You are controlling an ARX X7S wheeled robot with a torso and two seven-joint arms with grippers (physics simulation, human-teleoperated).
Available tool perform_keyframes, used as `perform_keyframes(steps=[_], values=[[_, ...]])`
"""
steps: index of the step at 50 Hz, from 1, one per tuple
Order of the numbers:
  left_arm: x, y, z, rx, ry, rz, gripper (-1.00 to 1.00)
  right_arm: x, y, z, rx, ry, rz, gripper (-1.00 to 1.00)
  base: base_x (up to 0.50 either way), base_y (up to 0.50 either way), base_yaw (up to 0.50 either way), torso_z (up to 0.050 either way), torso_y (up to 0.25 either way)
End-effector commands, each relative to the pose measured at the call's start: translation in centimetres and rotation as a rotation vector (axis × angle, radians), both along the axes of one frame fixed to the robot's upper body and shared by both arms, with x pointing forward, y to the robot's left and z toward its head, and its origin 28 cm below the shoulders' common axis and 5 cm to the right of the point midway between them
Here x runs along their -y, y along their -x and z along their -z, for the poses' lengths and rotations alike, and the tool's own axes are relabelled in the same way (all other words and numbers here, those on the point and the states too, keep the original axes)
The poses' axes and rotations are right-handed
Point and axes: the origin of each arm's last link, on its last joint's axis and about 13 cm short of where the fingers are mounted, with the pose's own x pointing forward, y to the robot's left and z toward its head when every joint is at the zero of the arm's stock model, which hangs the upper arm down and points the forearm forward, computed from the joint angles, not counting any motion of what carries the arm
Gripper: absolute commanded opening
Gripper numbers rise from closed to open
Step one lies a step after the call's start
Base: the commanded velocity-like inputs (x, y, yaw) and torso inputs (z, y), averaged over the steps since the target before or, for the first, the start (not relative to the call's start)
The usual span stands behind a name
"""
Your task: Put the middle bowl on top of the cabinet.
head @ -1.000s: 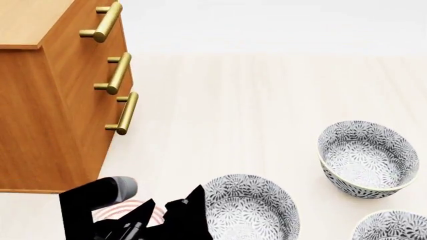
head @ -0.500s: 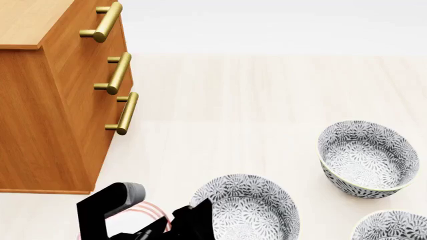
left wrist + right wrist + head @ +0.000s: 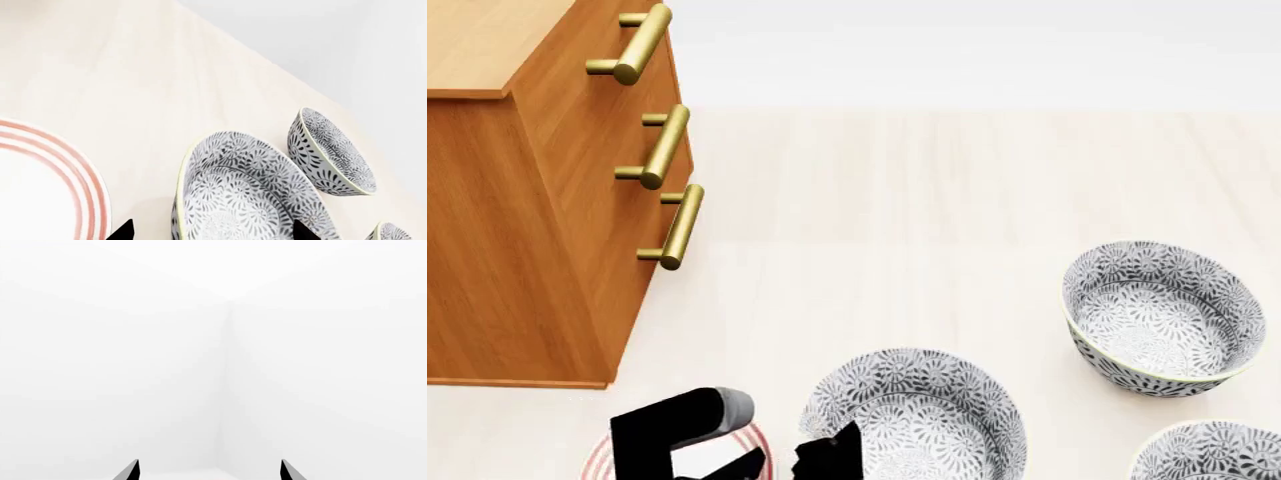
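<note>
Three patterned bowls stand on the pale table. The middle bowl [image 3: 914, 415] [image 3: 247, 195] is the one nearest the cabinet [image 3: 507, 200], which fills the left of the head view. My left gripper [image 3: 767, 452] [image 3: 213, 231] is open at this bowl's near-left side. The bowl's rim lies between its dark fingertips [image 3: 123, 231], one outside the wall and one over the inside. My right gripper [image 3: 210, 470] is open with nothing between its fingers, facing blank white; it does not show in the head view.
A flat white plate with red rings [image 3: 607, 455] [image 3: 40, 190] lies under the left arm, beside the middle bowl. Two more bowls sit to the right, one further back [image 3: 1161, 315] [image 3: 330, 152] and one at the frame's corner [image 3: 1214, 455] [image 3: 390, 233].
The left gripper has slid right and lower in the head view, closer to the middle bowl's rim. More of the plate's rim shows. The bowls have not moved.
</note>
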Motion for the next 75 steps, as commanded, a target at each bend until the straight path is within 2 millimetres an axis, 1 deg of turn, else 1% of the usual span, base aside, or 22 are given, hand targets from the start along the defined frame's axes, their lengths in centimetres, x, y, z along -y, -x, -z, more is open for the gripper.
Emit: perform_keyframes(steps=[1,20,34,58,59,68,72,75], values=[[0.5,0.1,0.7,0.000,-0.042,0.025,1.00,-0.1,0.2,-0.2,0.008,0.007,-0.003,1.00,0.00,0.00,0.00,0.000,0.000],[1.0,0.1,1.9,-0.024,-0.048,0.052,1.00,-0.2,0.3,-0.3,0.015,0.013,-0.007,1.00,0.00,0.00,0.00,0.000,0.000],[1.2,-0.4,2.1,-0.028,-0.040,0.066,1.00,-0.2,0.4,-0.3,0.019,0.019,-0.011,1.00,0.00,0.00,0.00,0.000,0.000],[1.5,-1.1,3.7,-0.065,-0.052,0.066,1.00,0.0,0.5,-0.3,0.029,0.031,-0.013,1.00,0.00,0.00,0.00,0.000,0.000],[1.5,-1.2,3.6,-0.065,-0.051,0.064,-1.00,0.0,0.5,-0.3,0.030,0.030,-0.013,1.00,0.00,0.00,0.00,0.000,0.000],[1.3,-1.0,3.1,-0.015,-0.054,0.043,-1.00,-0.2,0.4,-0.4,0.030,0.031,-0.018,1.00,0.00,0.00,0.00,0.000,0.000],[1.3,-0.9,2.8,0.060,-0.097,0.027,-1.00,-0.2,0.3,-0.4,0.032,0.033,-0.018,1.00,0.00,0.00,0.00,0.000,0.000],[1.1,-0.7,2.1,0.131,-0.099,0.025,-1.00,-0.2,0.3,-0.4,0.033,0.035,-0.019,1.00,0.00,0.00,0.00,0.013,-0.046]])
